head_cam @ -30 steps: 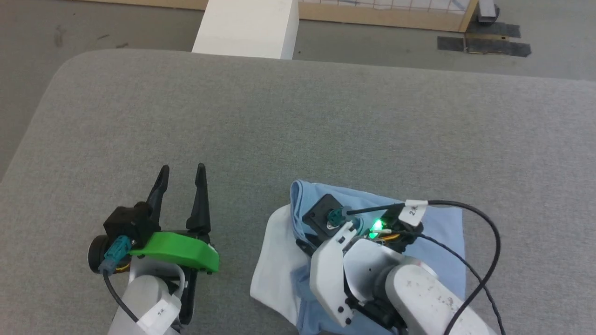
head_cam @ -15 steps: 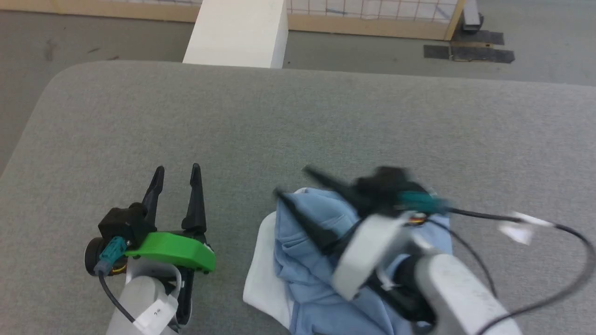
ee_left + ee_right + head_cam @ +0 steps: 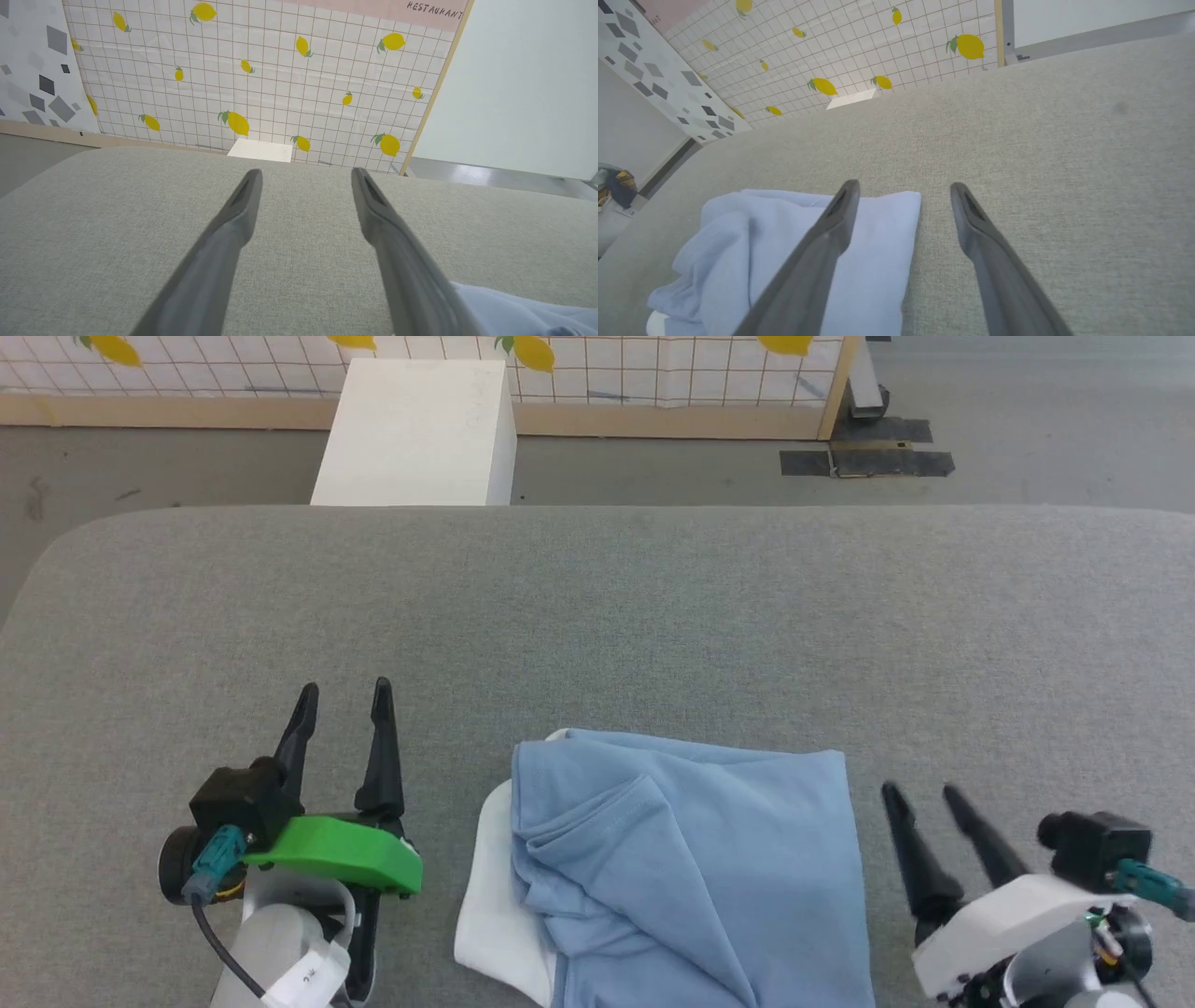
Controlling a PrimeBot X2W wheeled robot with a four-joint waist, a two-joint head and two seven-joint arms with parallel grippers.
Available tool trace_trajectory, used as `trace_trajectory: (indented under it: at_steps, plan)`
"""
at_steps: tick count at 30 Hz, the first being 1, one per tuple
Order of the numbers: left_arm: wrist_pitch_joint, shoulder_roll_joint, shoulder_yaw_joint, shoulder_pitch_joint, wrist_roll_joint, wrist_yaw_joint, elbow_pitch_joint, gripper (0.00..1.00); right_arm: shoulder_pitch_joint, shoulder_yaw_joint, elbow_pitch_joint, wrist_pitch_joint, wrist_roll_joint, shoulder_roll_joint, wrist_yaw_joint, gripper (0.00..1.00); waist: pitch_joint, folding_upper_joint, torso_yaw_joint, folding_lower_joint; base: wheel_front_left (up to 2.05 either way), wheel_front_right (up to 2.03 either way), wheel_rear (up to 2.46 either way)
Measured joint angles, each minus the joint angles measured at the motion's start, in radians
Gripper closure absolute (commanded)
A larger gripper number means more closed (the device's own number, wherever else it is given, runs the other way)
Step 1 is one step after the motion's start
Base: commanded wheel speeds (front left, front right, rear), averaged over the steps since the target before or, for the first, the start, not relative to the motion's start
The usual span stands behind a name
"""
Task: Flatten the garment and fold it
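Note:
The garment (image 3: 691, 868), a sky-blue knit shirt with a white panel showing along its left side, lies folded into a compact block with some wrinkles at the near middle of the grey padded table (image 3: 597, 616). Its blue cloth also fills the lower left of the right wrist view, the garment (image 3: 794, 252), and a corner of the garment (image 3: 523, 312) shows at the lower right of the left wrist view. My left gripper (image 3: 343, 693) stands open to the shirt's left, empty. To the shirt's right, my right gripper (image 3: 922, 791) is open and empty, just off the cloth's right edge.
A white box (image 3: 415, 434) stands on the floor beyond the table's far edge. Behind it runs a tiled wall panel with lemon prints (image 3: 653, 373). Dark tape patches (image 3: 868, 457) mark the floor at the back right.
My right gripper has let go of the shirt, opened and drawn back to the right of it. The shirt now lies uncovered. The camera has tilted up a little.

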Motion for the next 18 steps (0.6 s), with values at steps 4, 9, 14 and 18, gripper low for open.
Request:
trace_trajectory:
  at_steps: [4,9,14,18]
  plan:
    - [0.0,0.0,-0.004,0.0,0.0,-0.001,0.002,0.0,0.012,0.004,0.076,0.122,0.087,0.001,0.0,0.0,0.0,0.0,0.005,0.0,0.0,0.0,0.0]
    - [0.0,-0.001,-0.014,0.0,0.0,-0.005,0.01,0.0,0.009,0.018,0.167,0.237,0.177,0.0,0.0,0.0,-0.001,0.0,0.022,0.0,0.0,0.0,0.0]
    - [0.0,-0.001,-0.02,0.001,0.0,-0.009,0.015,0.0,-0.037,0.043,0.243,0.301,0.242,-0.002,0.0,0.0,-0.005,0.0,0.041,0.0,0.0,0.0,0.0]
    - [0.0,-0.002,-0.02,0.004,0.0,-0.009,0.021,0.0,-0.081,0.069,0.287,0.321,0.245,-0.002,0.0,0.68,-0.012,0.0,0.051,-0.0001,0.0,0.0,0.0]
